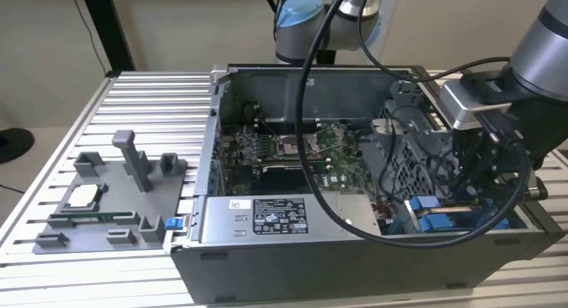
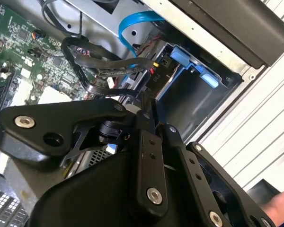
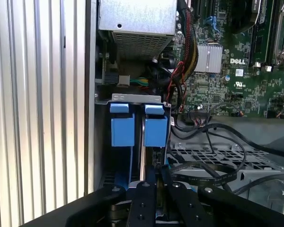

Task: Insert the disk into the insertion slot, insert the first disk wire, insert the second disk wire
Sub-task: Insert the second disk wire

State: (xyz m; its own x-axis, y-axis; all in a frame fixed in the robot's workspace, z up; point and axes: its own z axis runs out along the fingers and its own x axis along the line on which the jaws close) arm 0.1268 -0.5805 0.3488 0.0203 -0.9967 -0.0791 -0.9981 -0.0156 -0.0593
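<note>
Grey sheet-metal drive bay (image 3: 132, 98) (the insertion slot) holds the blue-framed disk (image 3: 155, 130), its long axis running in line with the black gripper (image 3: 151, 175), whose fingers (image 3: 149, 182) are pressed together directly over it, inside the open computer case (image 1: 266, 268).

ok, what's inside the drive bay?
Two blue carrier tabs sit side by side in the bay. The gripper covers the rest below them, so the disk itself is hidden.
</note>
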